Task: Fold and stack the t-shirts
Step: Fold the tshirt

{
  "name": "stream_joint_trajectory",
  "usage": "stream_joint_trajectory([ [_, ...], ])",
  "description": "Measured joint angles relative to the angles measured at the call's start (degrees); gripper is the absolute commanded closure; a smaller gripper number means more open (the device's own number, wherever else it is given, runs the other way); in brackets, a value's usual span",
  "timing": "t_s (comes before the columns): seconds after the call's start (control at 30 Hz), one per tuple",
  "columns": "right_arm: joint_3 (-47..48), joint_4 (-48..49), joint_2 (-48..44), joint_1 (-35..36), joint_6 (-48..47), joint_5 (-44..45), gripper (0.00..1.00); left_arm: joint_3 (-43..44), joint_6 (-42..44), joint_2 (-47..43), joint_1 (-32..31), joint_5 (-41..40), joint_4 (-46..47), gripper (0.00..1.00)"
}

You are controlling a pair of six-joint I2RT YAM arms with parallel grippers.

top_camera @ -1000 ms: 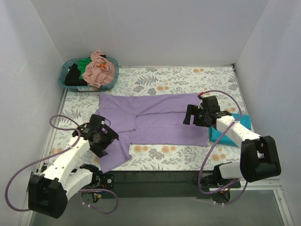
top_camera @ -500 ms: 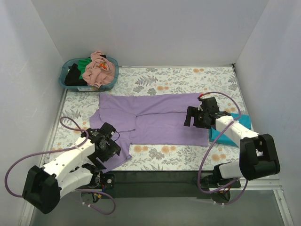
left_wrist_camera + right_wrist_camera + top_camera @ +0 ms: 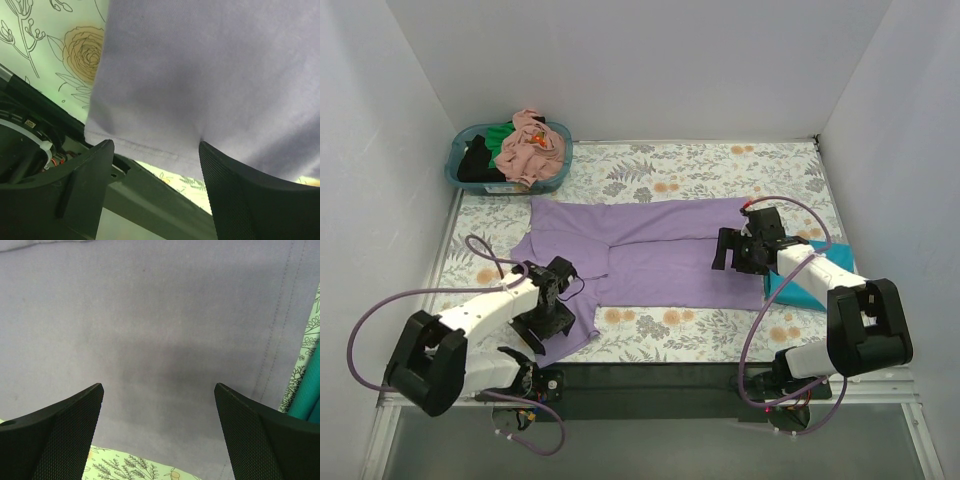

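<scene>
Left jaws parted at hem of lavender shirt (image 3: 660, 255) — nothing gripped, right jaws wide, empty above it.

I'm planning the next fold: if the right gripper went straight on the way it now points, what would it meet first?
The right gripper, jaws open, points down at the lavender t-shirt near its stitched hem. It would most likely meet that cloth first, though the gap to it is hard to judge.
</scene>
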Motion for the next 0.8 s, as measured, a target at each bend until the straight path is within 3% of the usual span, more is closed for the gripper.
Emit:
stream_joint_trajectory([
  [0.27,0.0,0.0,-0.7,-2.1,-0.9,0.2,0.02,0.9,0.1,4.4,-0.6,0.1,2.4,0.49],
  [0.53,-0.5,-0.4,-2.4,-3.2,-1.0,1.0,0.02,0.0,0.3,4.8,-0.6,1.3,6.3,0.78],
  [0.63,-1.4,-1.4,-4.0,-3.3,-0.9,1.7,0.02,-1.3,0.1,2.6,-0.6,1.6,8.2,0.99],
  [0.8,-4.2,-2.9,-9.9,-3.3,0.2,2.8,0.02,-2.4,0.1,-0.2,-0.6,1.5,8.6,1.0],
])
